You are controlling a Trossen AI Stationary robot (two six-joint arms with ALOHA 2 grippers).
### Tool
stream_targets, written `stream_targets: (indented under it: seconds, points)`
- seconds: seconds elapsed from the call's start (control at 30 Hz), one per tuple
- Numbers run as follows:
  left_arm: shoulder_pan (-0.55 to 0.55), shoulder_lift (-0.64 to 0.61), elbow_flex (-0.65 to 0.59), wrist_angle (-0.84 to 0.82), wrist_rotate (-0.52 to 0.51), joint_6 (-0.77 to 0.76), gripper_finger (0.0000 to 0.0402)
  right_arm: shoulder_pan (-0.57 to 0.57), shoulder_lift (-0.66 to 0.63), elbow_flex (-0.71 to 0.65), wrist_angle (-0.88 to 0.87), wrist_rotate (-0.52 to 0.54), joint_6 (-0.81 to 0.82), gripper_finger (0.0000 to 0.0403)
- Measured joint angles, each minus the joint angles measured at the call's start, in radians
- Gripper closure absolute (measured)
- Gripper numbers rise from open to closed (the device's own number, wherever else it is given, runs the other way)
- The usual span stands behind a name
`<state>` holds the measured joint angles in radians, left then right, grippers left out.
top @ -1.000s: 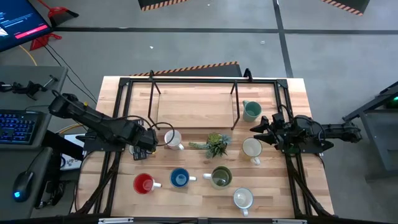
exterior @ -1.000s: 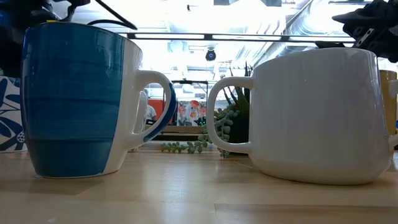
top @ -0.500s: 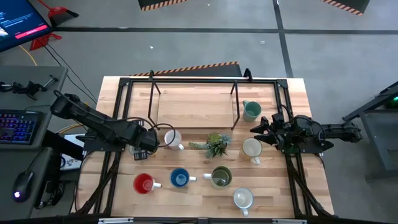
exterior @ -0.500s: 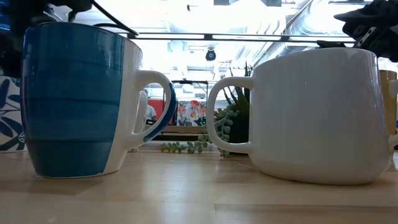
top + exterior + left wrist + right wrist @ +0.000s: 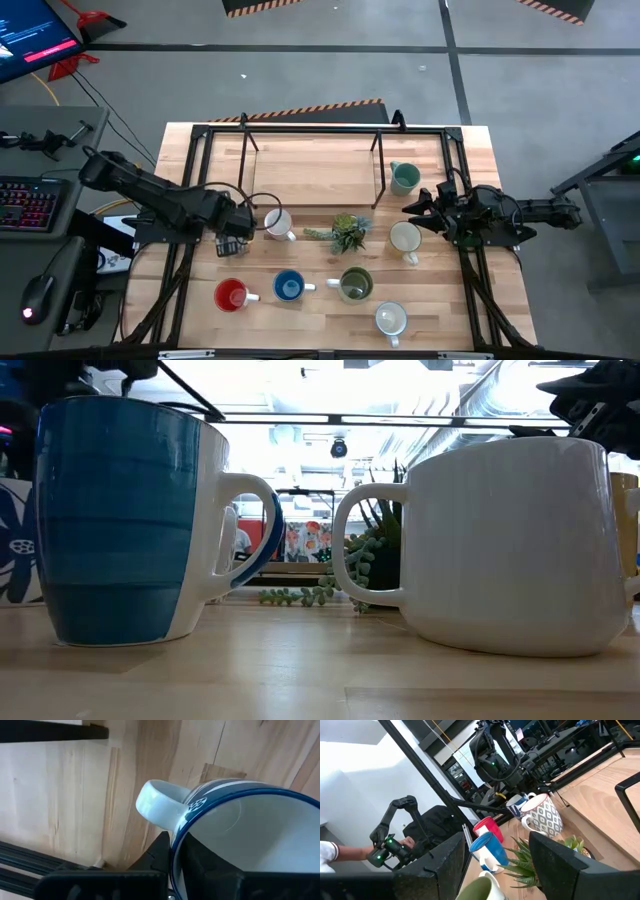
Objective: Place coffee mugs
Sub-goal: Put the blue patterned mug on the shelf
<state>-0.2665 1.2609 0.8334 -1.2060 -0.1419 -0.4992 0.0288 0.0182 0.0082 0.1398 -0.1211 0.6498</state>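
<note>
Left gripper point(image 5: 243, 222) has closed on the rim of a white ceramic mug with blue patterned outside point(image 5: 235, 827), left of centre in the overhead frame.

A second ago its jaws stood wide; now they pinch the blue-edged rim beside the pale handle, one finger point(image 5: 161, 854) outside the wall. The mug stands upright on the light wooden table point(image 5: 320, 172), beside a patterned white mug point(image 5: 278, 222). Red point(image 5: 231, 295), blue point(image 5: 289, 287), olive point(image 5: 355, 284) and white point(image 5: 391, 319) mugs sit below. The right gripper point(image 5: 418, 210) hangs open, holding nothing, beside a cream mug point(image 5: 405, 238) at right.
</note>
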Motion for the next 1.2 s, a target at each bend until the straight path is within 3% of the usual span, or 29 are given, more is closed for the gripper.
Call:
stream_targets:
  seconds: [0.2, 0.47, 0.63, 0.93, 1.2]
  points:
    - [0.021, -0.063, 0.044, -0.050, -0.018, 0.004, 0.0395, 0.000, 0.000, 0.000, -0.003, 0.000, -0.003, 0.0192]
    - [0.021, -0.194, 0.111, -0.121, 0.091, -0.041, 0.0395, 0.000, 0.000, 0.000, -0.007, 0.005, -0.003, 0.0192]
    - [0.026, -0.199, 0.178, -0.112, 0.134, -0.029, 0.0395, 0.000, 0.000, 0.000, -0.007, 0.025, -0.017, 0.0192]
    - [0.126, -0.136, 0.446, -0.102, 0.129, 0.080, 0.0395, 0.000, 0.000, 0.000, -0.005, 0.050, -0.047, 0.0192]
    - [0.316, 0.121, 0.706, -0.107, 0.072, 0.279, 0.0395, 0.000, 0.000, 0.000, -0.001, 0.049, -0.044, 0.0192]
